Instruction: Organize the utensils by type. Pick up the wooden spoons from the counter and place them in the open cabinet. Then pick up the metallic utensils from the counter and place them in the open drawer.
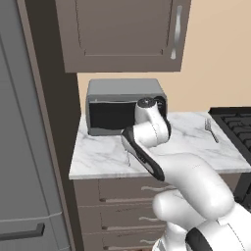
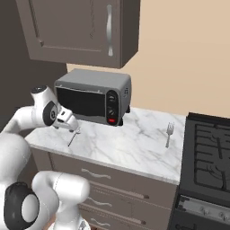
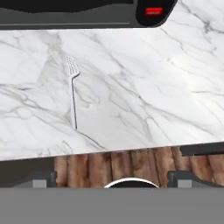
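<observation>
Gripper [image 2: 71,121] hovering with jaws spread wide, empty, over near edge of counter [image 2: 130,148]. Silver fork [image 3: 72,92] lying flat just beneath, ahead of fingertips [image 3: 43,180]. Toaster oven [image 2: 92,96] sitting behind. Second fork [image 2: 169,134] lying far right, near stove [image 2: 209,152].

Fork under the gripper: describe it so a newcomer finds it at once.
On the marble counter, in front of the toaster oven, a thin silver fork lies near the front edge. The other fork lies far off, beside the stove.
</observation>
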### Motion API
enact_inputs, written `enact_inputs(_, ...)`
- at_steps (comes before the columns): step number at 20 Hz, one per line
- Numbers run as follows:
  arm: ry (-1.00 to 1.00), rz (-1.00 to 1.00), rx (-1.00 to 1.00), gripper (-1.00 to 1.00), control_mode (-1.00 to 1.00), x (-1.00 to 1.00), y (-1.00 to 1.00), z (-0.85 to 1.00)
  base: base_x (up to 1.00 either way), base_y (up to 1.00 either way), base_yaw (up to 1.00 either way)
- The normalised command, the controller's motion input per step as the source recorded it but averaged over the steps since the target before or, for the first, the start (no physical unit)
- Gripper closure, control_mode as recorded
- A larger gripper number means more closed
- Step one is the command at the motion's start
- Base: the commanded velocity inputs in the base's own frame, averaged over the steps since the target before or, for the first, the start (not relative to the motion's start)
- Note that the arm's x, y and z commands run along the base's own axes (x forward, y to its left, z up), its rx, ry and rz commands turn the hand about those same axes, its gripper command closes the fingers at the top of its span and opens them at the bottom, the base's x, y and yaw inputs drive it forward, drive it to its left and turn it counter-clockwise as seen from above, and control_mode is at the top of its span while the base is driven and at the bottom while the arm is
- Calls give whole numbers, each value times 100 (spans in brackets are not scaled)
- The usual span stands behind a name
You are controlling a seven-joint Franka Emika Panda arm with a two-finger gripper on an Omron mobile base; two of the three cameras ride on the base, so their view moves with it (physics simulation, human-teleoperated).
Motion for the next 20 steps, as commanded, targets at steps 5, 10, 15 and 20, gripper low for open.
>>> enact_inputs(5,0,4,1,-100,-100,17,8,-48,0,0,0)
enact_inputs(10,0,0,2,-100,-100,24,1,-46,0,0,0)
enact_inputs(15,0,0,1,-100,-100,23,1,-49,0,0,0)
enact_inputs(20,4,1,1,-100,-100,43,3,-33,0,0,0)
